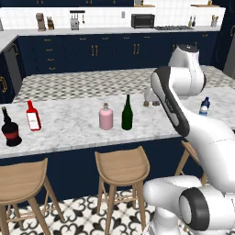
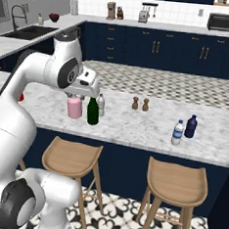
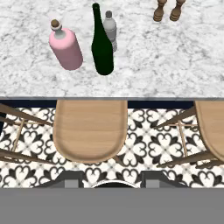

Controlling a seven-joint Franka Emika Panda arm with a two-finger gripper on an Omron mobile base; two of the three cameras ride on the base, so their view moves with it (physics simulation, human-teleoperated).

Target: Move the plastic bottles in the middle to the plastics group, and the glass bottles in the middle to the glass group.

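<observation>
Bottles stand upright mid-desk on the white marble desk [image 3: 183, 65]: the squat pink flask with a pale stopper [image 3: 65, 47], the tall dark green wine bottle [image 3: 102, 43] just beside it, and the small slim grey-clear plastic bottle [image 3: 110, 29] behind the green one. My hand [image 2: 87, 88] hovers above them, holding nothing; I cannot tell how wide it stands. The blue-capped clear water bottle [image 2: 178, 132] stands well apart; the slim red bottle [image 1: 32, 115] and round black bottle [image 1: 10, 128] stand at the far end.
</observation>
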